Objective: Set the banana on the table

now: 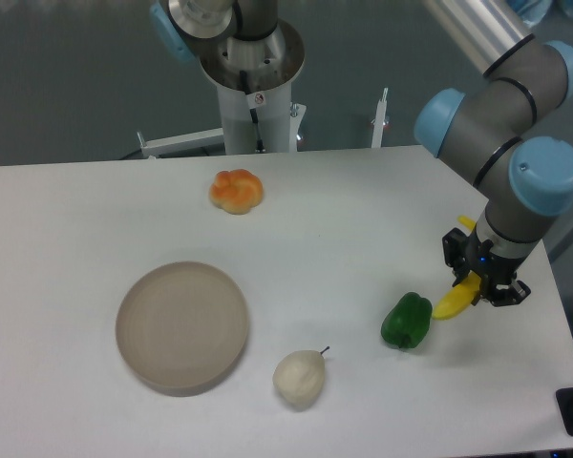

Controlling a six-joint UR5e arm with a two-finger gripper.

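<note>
**Banana in the fingers at the right side of the surface**

The banana (455, 301) is held well above the right part of the white surface (363, 219), near its right edge. Only its lower yellow end shows clearly, pointing down and to the left; a small yellow bit also peeks out above the gripper, and the rest is hidden behind it. The gripper (479, 281) has its dark fingers clamped on the banana from both sides. The banana's tip hangs clear above the surface.

Just beside the banana's lower end, to its left, lies a green pepper (406, 321); the two look close, perhaps touching. Further left and nearer the front edge rests a pale pear (299, 378) with a short stem. A round beige-grey plate (181, 326) stands well apart on the left half. An orange-yellow lobed bun (236, 191) lies toward the back, near the arm's base
</note>
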